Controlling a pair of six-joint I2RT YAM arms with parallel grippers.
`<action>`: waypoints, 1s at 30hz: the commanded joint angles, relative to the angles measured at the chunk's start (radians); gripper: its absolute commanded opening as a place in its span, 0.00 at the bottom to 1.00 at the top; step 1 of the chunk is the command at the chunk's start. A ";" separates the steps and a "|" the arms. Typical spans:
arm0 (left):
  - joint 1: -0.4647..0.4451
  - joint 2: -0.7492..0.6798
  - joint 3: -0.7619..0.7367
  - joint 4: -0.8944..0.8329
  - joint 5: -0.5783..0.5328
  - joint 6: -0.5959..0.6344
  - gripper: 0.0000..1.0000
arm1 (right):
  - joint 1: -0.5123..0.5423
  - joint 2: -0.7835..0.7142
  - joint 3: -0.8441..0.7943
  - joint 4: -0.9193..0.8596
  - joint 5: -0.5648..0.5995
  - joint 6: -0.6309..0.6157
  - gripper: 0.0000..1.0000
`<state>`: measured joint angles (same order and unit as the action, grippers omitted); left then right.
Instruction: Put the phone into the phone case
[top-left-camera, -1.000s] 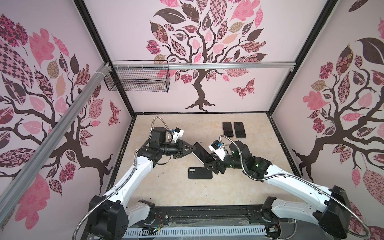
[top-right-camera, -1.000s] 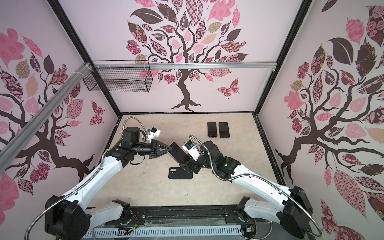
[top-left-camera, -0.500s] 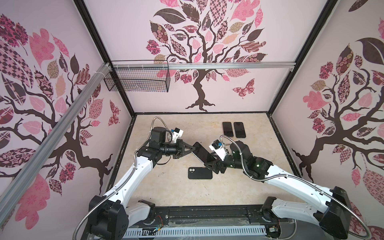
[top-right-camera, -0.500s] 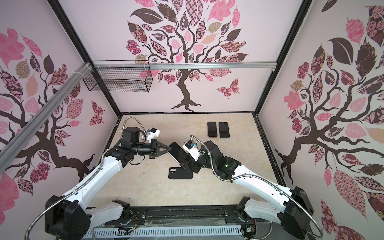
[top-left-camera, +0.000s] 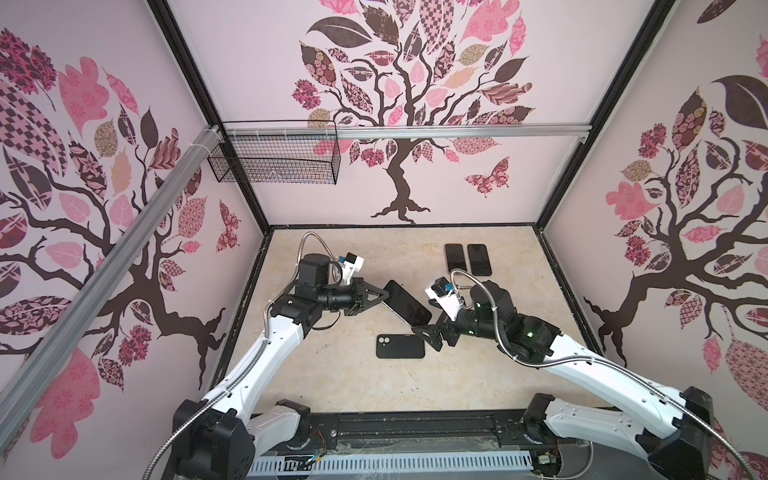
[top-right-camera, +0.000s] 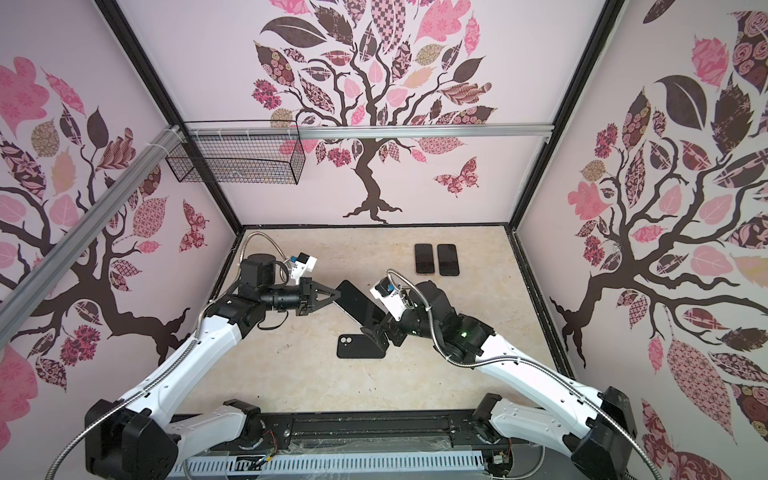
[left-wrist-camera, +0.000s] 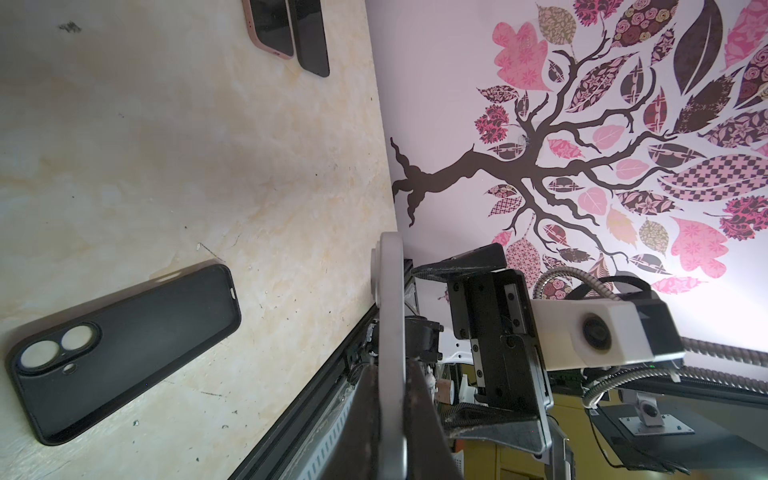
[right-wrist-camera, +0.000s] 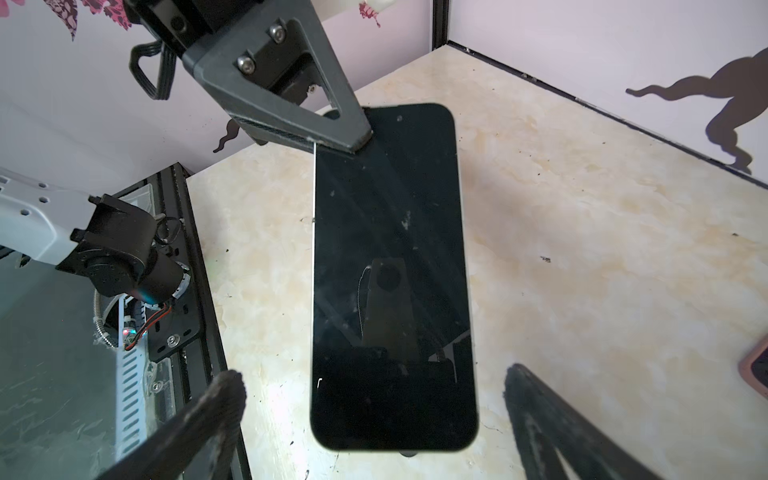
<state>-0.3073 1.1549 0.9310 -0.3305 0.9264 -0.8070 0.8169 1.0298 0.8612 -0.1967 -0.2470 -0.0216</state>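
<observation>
Three walls (top-left-camera: 457, 62) papered with pink and brown tree decals close in a beige marbled table (top-left-camera: 332, 374). A wire basket (top-left-camera: 274, 162) hangs from an aluminium rail (top-left-camera: 457, 132) at the back left. Two spare phones (top-left-camera: 467, 258) lie side by side near the back right of the table, well apart from the work.

The phone (top-left-camera: 406, 302) is off the table, between the two arms. The left gripper (top-left-camera: 386, 294) has its fingers (right-wrist-camera: 357, 141) clamped on one short end. Its dark screen faces up. Its long axis runs diagonally in both top views, from the left fingers toward the near right. The right gripper (top-left-camera: 426, 337) has its fingers (right-wrist-camera: 224, 390) spread wide to either side of the free end, not touching it.

The phone case (top-left-camera: 400, 346) is black and lies flat on the table, just nearer than the phone, long axis across the table, camera cutout to the left.

The left wrist view shows the phone only edge-on, and the left finger under it is hidden. The right fingers are cut off at the edge of the right wrist view. The inside of the case is up.
</observation>
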 joint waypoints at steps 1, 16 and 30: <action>0.002 -0.042 -0.009 0.073 -0.009 0.033 0.00 | 0.005 -0.040 0.040 -0.011 0.009 0.021 1.00; 0.002 -0.265 -0.175 0.307 -0.218 0.048 0.00 | 0.002 -0.114 -0.007 0.018 0.032 0.125 1.00; 0.003 -0.434 -0.325 0.529 -0.320 -0.031 0.00 | -0.259 -0.068 -0.137 0.312 -0.429 0.544 0.87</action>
<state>-0.3073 0.7444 0.6353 0.0296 0.5953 -0.8043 0.5632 0.9470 0.7269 -0.0177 -0.5205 0.3977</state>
